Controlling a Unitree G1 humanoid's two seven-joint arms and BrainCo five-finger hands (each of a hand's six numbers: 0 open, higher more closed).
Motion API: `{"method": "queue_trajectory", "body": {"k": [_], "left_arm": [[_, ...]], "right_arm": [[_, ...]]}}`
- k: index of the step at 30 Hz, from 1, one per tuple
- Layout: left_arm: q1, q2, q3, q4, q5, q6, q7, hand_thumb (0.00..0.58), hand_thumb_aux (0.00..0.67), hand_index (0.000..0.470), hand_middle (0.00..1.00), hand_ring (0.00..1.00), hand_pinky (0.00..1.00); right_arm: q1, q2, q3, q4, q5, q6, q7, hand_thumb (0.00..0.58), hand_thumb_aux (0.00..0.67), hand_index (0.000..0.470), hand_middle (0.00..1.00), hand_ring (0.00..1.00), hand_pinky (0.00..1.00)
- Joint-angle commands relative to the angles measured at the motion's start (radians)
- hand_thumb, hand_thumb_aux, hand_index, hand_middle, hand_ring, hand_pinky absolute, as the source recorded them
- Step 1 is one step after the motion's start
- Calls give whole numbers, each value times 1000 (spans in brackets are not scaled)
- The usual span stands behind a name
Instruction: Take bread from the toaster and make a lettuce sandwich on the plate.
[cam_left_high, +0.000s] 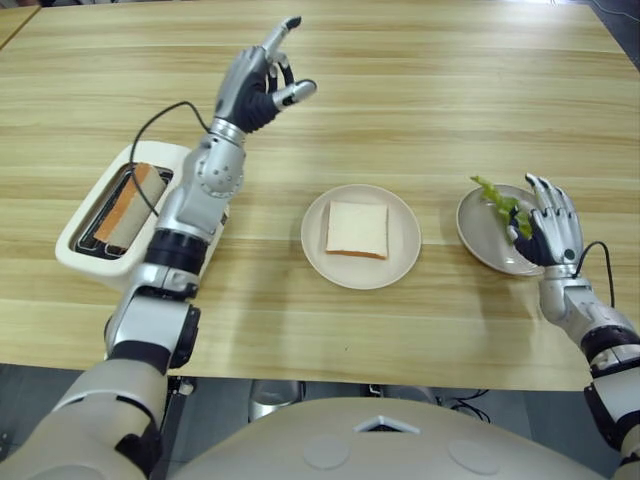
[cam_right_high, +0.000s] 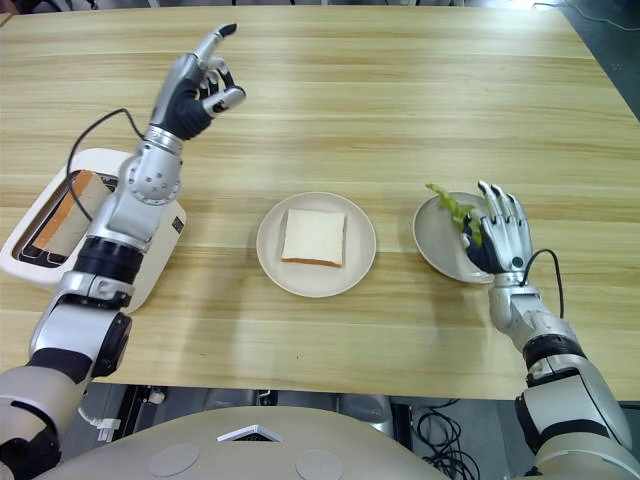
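**Lettuce lying on the side dish, one slice waiting on the plate**

Nearest the robot, on its right, the right hand (cam_left_high: 552, 228) is hovering at the near right edge of a small round dish (cam_left_high: 478, 235). Its fingers are standing mostly straight and pointing away from the body, and they are just closing on the near end of a green lettuce leaf (cam_left_high: 497, 198). The leaf is stretching from the hand across the dish toward the desk's far side. Whether its far tip is touching the dish cannot be told.

Just left of the dish, and apart from it, the plate (cam_left_high: 400, 262) is sitting near the middle of the wooden desk (cam_left_high: 420, 100). It is carrying a single square slice of white bread (cam_left_high: 357, 229), which is lying flat on the plate's centre with nothing on top of it.

Further left, the white toaster (cam_left_high: 75, 255) is resting on the desk near the left edge. A second slice of bread (cam_left_high: 128, 208) is standing in one of its slots with its brown crust showing. The left forearm is passing just beside the toaster's right side.

Farthest out, the left hand (cam_left_high: 258, 88) is hanging raised above bare desk, well beyond the toaster and the plate. It is holding nothing. One of its fingers is pointing straight out while the others are curling loosely toward the palm. A thin black cable (cam_left_high: 150, 120) is looping from the left wrist down over the toaster.
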Motion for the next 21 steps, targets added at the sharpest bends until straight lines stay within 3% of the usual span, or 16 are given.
{"method": "queue_trajectory", "body": {"k": [1, 13, 21], "left_arm": [[104, 32, 85, -226, -28, 114, -62, 0, 0, 0, 702, 702, 702], [383, 165, 502, -793, -25, 342, -171, 0, 0, 0, 541, 541, 541], [675, 241, 785, -792, 77, 356, -203, 0, 0, 0, 525, 525, 525]], "right_arm": [[15, 7, -43, -82, 80, -101, 77, 580, 670, 460, 1000, 1000, 1000], [-17, 82, -106, -407, 106, -115, 250, 580, 670, 460, 1000, 1000, 1000], [-146, 201, -14, -317, -32, -119, 254, 580, 670, 460, 1000, 1000, 1000]]}}
